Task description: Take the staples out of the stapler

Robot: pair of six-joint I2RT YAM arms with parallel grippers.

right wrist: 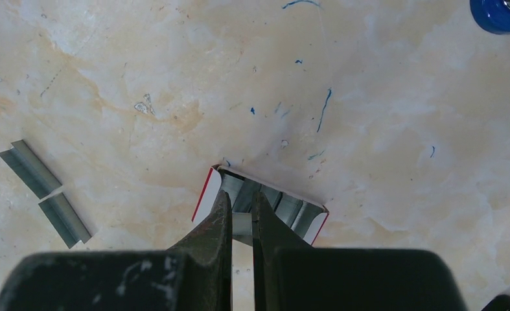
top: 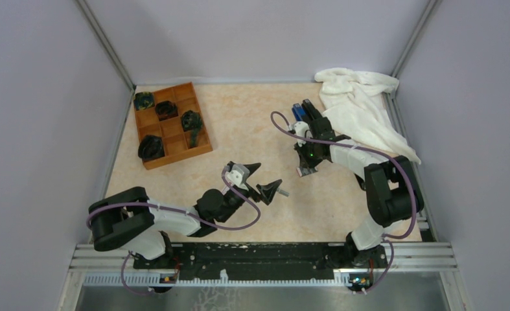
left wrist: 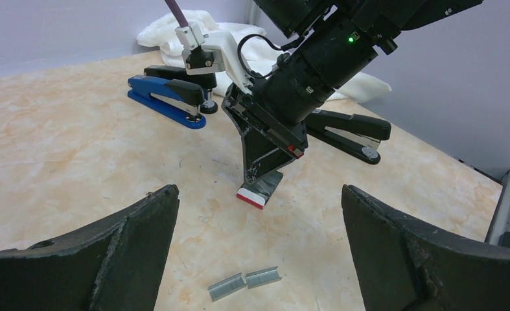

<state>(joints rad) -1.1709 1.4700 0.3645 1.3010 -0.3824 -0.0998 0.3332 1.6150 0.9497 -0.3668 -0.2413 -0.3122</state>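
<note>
Two loose strips of staples (left wrist: 245,281) lie on the table between my left gripper's fingers; they also show in the right wrist view (right wrist: 45,194). My left gripper (top: 265,179) is open and empty above them. My right gripper (right wrist: 241,195) points down into a small white-and-red box (right wrist: 204,192) and is shut on a silvery staple strip (right wrist: 241,227) there. One black stapler (left wrist: 346,128) lies shut behind the right gripper. A second black stapler (left wrist: 179,72) lies behind a blue stapler (left wrist: 166,100). I cannot tell which black one is the task's.
A white cloth (top: 359,107) is heaped at the back right, next to the staplers (top: 307,113). A brown divided tray (top: 174,152) with dark objects stands at the back left. Grey walls close in the table on three sides.
</note>
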